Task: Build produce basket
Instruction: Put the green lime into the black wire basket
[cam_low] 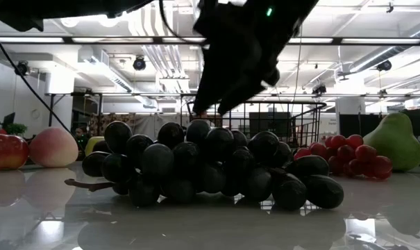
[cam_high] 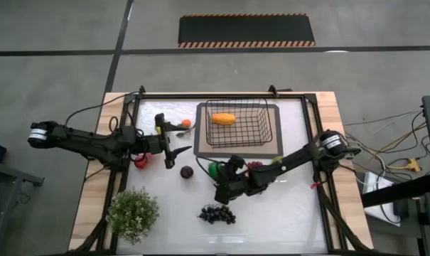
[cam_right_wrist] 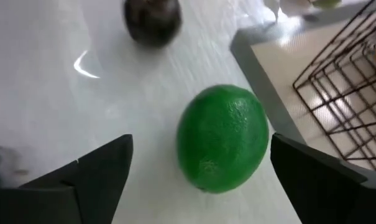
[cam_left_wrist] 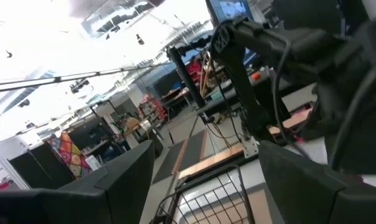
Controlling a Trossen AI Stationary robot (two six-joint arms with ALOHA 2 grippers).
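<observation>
The table top (cam_high: 293, 213) is smooth, glossy white, mirroring the dark grape bunch (cam_low: 210, 167), whose berries look like shiny plastic. The table's edge (cam_high: 87, 206) is pale bare wood. The basket (cam_high: 243, 122) is thin black metal wire. The green fruit (cam_right_wrist: 222, 138) has finely dimpled, slightly glossy skin.

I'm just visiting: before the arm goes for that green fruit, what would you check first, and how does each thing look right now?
1. Right gripper open: ok, fingers stand wide apart.
2. Green fruit between the fingers' line: ok, centred ahead, not gripped.
3. Fruit resting free on the table: ok, beside the mat edge.
4. Basket has room: ok, only an orange fruit inside.
5. Left gripper out of the path: ok, it waits apart, near the mat's left edge.
6. Fruit soft or slippery: cannot tell.
</observation>
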